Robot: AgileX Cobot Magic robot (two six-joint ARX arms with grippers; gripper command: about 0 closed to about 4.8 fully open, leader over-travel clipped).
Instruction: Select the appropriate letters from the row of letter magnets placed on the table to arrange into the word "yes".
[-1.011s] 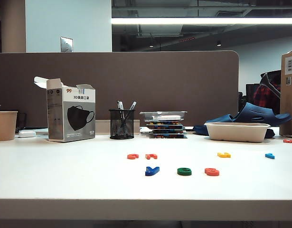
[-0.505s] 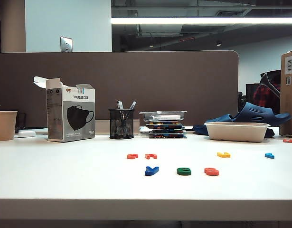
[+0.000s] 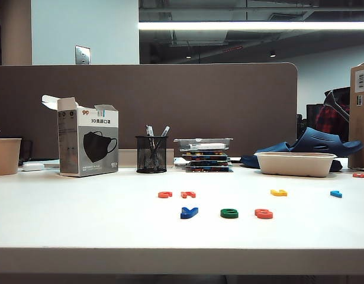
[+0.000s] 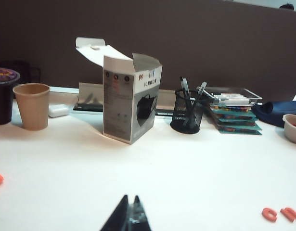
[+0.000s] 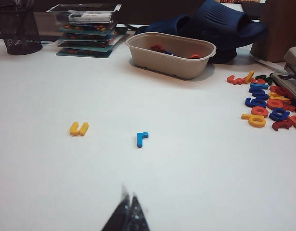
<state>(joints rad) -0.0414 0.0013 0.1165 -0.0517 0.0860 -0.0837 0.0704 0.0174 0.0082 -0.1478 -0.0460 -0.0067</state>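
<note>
Letters y (image 3: 189,212), e (image 3: 229,213) and s (image 3: 264,213) are sitting in a line on the table (image 3: 81,225), in front of the leftover row: two orange-red letters (image 3: 176,194), a yellow one (image 3: 279,193) and a light-blue one (image 3: 335,194). "yes" is reading as done, I'd judge. Neither arm is showing in the exterior view. Left gripper (image 4: 130,215) is held level well above bare table, short of the mask box (image 4: 131,96), fingertips pinched together, holding nothing. Right gripper (image 5: 128,211) is likewise closed and empty, looking toward yellow and light-blue. Risk: any further pass sweeping low could be nudging the light, flat magnets and breaking spacing or order.
</note>
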